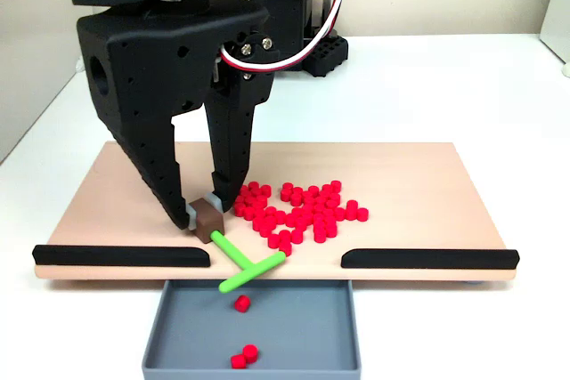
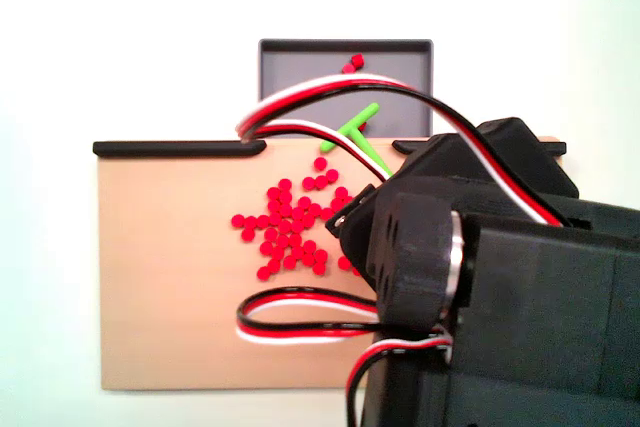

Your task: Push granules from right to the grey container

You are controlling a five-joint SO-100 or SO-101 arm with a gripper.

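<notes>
My black gripper (image 1: 203, 207) points down at the tan board (image 1: 419, 175), shut on a small brown block (image 1: 210, 218) that carries the green T-shaped stick (image 1: 246, 261). The stick's crossbar lies at the board's front edge, in the gap between the black bars, just over the grey container (image 1: 294, 331). A loose pile of red granules (image 1: 298, 209) lies on the board right of the gripper in this view. Three granules (image 1: 242, 303) rest in the container. From behind the arm, the granules (image 2: 288, 232), green stick (image 2: 352, 131) and grey container (image 2: 300, 69) show beyond my arm (image 2: 490, 287).
Two black bars (image 1: 122, 255) (image 1: 429, 258) line the board's front edge on either side of the gap. Red, white and black cables (image 2: 300, 327) loop over the board. The arm's base (image 1: 294, 6) stands behind the board on the white table (image 1: 445, 86).
</notes>
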